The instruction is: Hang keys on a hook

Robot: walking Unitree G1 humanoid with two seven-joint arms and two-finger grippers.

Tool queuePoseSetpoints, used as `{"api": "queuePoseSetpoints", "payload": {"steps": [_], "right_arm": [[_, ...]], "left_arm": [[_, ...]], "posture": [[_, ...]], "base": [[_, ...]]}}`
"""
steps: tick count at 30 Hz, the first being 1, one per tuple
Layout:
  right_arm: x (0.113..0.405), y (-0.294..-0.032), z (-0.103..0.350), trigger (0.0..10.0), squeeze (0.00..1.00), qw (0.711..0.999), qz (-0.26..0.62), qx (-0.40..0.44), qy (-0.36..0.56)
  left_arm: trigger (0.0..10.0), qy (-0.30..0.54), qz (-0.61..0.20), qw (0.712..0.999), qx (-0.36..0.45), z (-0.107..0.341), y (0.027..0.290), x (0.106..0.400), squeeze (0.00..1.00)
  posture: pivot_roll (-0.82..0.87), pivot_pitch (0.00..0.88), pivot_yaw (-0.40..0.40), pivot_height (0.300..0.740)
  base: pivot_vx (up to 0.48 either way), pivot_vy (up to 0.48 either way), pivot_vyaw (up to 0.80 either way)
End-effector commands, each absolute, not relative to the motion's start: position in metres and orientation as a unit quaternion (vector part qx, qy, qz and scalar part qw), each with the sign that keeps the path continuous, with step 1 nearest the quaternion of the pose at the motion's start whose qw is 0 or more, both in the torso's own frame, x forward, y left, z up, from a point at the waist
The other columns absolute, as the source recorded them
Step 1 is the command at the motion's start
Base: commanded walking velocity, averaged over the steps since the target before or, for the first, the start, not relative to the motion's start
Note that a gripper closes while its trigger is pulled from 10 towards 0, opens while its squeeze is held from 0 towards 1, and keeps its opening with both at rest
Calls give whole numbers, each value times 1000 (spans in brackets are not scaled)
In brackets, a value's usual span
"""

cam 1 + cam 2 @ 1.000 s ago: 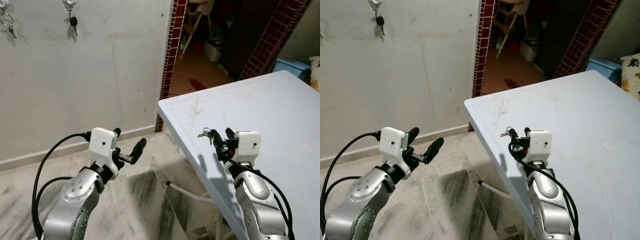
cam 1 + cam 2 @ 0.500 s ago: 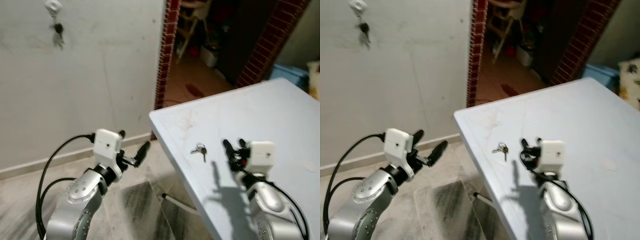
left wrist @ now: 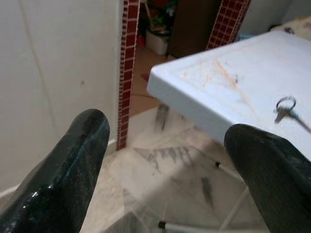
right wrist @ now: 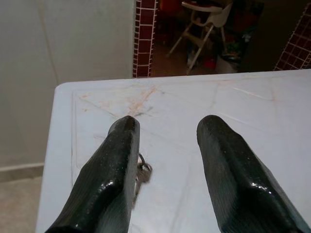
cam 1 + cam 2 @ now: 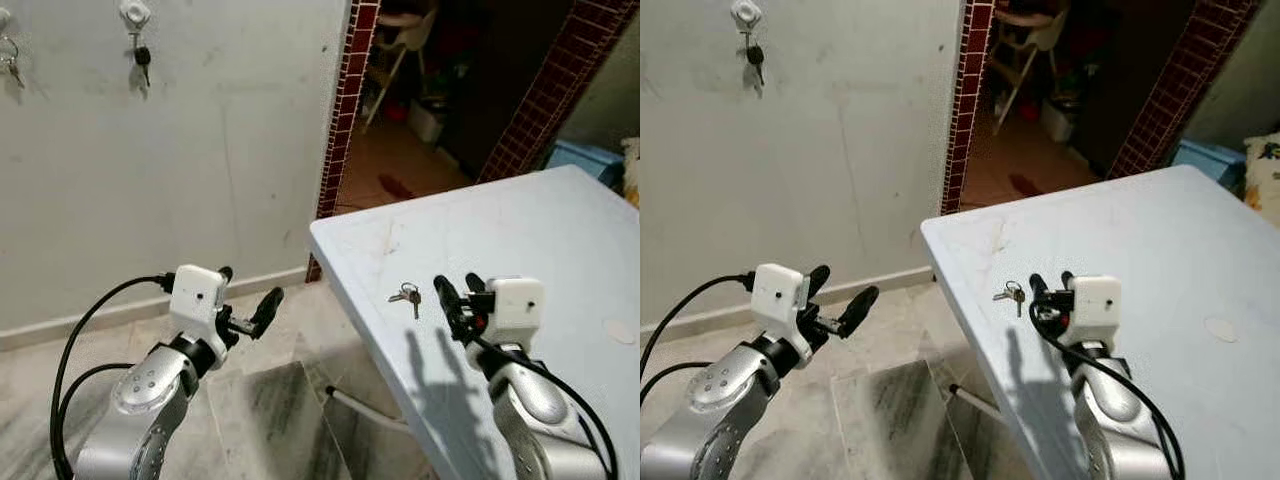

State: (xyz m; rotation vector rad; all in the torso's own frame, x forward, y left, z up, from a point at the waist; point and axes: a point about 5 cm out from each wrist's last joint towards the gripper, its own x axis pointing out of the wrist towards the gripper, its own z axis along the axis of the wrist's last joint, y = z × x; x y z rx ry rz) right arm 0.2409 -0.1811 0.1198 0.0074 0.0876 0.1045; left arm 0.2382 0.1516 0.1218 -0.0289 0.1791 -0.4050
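A small bunch of keys [image 5: 406, 295] lies on the pale blue table [image 5: 560, 230], near its left edge. My right gripper [image 5: 456, 291] hovers open just to the right of the keys, above the table; the keys [image 4: 141, 174] peek out beside one finger [image 4: 109, 170] in the right wrist view. My left gripper [image 5: 247, 299] stands open over the floor, left of the table. High on the white wall a hook [image 5: 134, 12] carries a dark key [image 5: 143, 58]; another hook with keys [image 5: 8, 58] sits at the far left.
A brick-edged doorway [image 5: 345, 110] opens behind the table into a dim room with a white chair [image 5: 395, 40]. Marble floor tiles [image 5: 270, 400] lie below the table's edge. A blue bin [image 5: 590, 155] stands at the far right.
The view has shifted. The keys still lie on the table beside my open right gripper; both grippers hold much the same poses.
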Motion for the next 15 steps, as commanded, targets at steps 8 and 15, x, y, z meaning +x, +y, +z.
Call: {"api": "queuePoseSetpoints", "payload": {"steps": [8, 15], "right_arm": [[241, -176, 118, 10000, 0, 993, 98, -5, 66], [271, -164, 110, 10000, 0, 991, 116, -12, 62]], "left_arm": [[10000, 97, -205, 974, -3, 120, 152, 236, 0], [10000, 94, -207, 974, -3, 123, 151, 237, 0]], "posture": [[154, 43, -88, 740], [184, 55, -82, 740]], "base": [[0, 0, 0], [0, 0, 0]]}}
